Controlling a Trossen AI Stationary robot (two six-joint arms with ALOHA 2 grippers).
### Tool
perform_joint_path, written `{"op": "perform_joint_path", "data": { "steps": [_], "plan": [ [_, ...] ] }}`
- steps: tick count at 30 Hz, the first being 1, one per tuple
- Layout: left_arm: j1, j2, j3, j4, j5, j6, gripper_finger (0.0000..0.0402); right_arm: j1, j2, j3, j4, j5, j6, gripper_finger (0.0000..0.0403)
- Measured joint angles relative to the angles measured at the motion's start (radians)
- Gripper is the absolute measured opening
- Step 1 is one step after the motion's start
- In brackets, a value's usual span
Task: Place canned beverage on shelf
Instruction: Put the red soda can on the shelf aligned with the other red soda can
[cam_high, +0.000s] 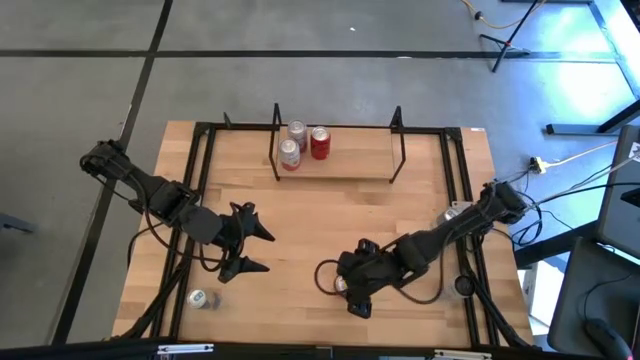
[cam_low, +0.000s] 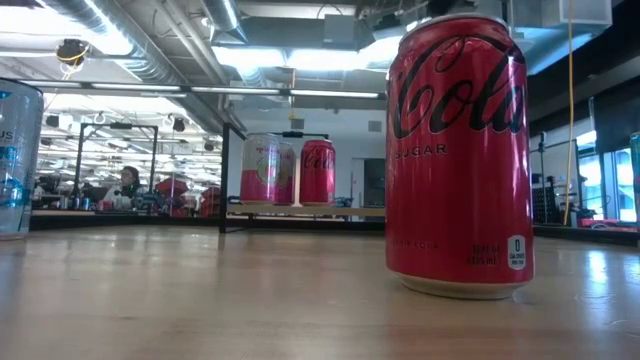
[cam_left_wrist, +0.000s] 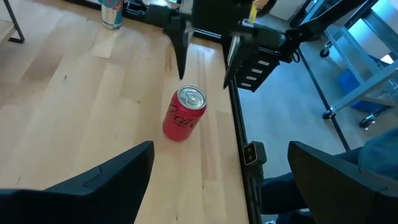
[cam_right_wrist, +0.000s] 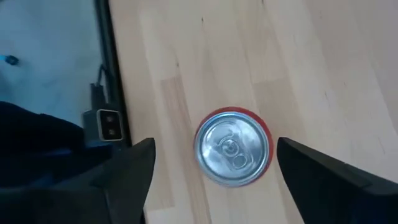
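A red cola can (cam_left_wrist: 183, 114) stands upright on its base on the table near the front edge; it shows large in the low view (cam_low: 460, 150). My right gripper (cam_right_wrist: 216, 142) is open above it, one finger on either side of the can's top (cam_right_wrist: 232, 146), touching nothing. It hides most of the can in the high view (cam_high: 340, 287). My left gripper (cam_high: 252, 250) is open and empty, left of the can. The shelf (cam_high: 350, 165) stands at the table's far middle with two pink cans (cam_high: 290, 153) and one red can (cam_high: 320, 143) on its board.
A silver-blue can (cam_high: 203, 299) stands near the front left corner. Another can (cam_high: 452, 213) stands by the right rail, with a small round thing (cam_high: 463, 285) nearer the front. Black rails (cam_high: 200, 180) run along the table's sides. Bare wood lies between the cola can and the shelf.
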Motion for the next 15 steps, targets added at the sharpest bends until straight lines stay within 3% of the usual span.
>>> {"op": "perform_joint_path", "data": {
  "steps": [9,15],
  "plan": [
    [0.0,0.0,0.0,0.0,-0.001,0.0,0.036,-0.001,0.086,0.0,-0.015,-0.012,0.002,0.0392],
    [0.0,0.0,0.0,0.0,-0.001,0.0,0.036,-0.017,0.113,0.0,-0.038,0.01,0.004,0.0385]
  ]
}}
